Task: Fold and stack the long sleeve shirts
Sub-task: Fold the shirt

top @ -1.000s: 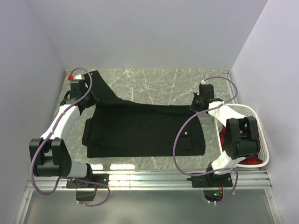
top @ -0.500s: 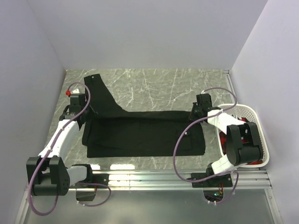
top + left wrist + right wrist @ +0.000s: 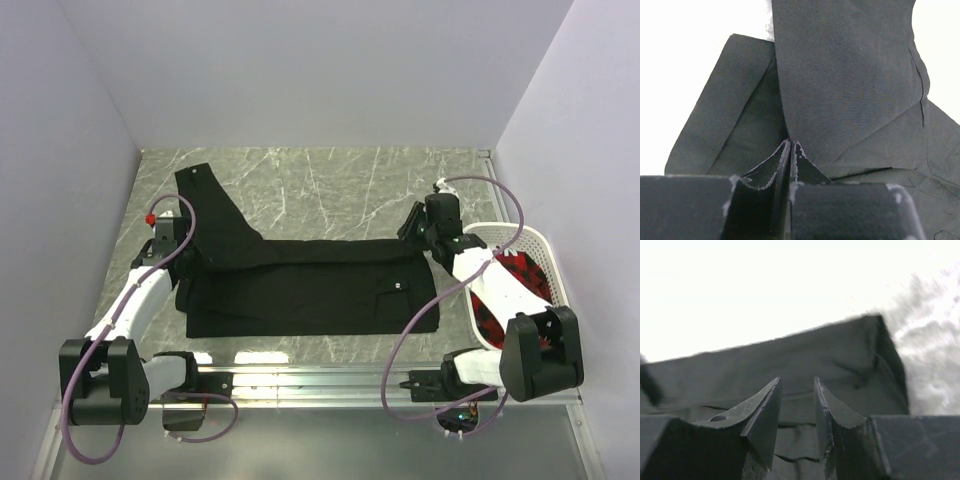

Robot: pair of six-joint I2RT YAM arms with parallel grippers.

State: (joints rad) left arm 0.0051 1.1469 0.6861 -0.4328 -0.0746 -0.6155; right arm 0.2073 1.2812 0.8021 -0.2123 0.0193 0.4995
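Top external view alone gives you the whole layout: one black shirt lies on the marble table, folded into a long band across the middle. A single sleeve stretches away toward the far left corner. You can count one small pale button near the band's right end.

Only that view shows the one white basket. It stands at the table's right edge, just beside the right arm, and holds red and dark cloth. You cannot tell how many pieces are in it.

The left wrist view gives you what the overhead cannot. The left claw has its fingers pressed almost together, with only a thin slit between them. Its tips sit right at the sleeve's edge where it crosses the folded body. You cannot tell whether any cloth is caught there.

The right wrist view shows the right claw released. Its two fingers stand apart with nothing between them, above the shirt's right end near a folded corner.
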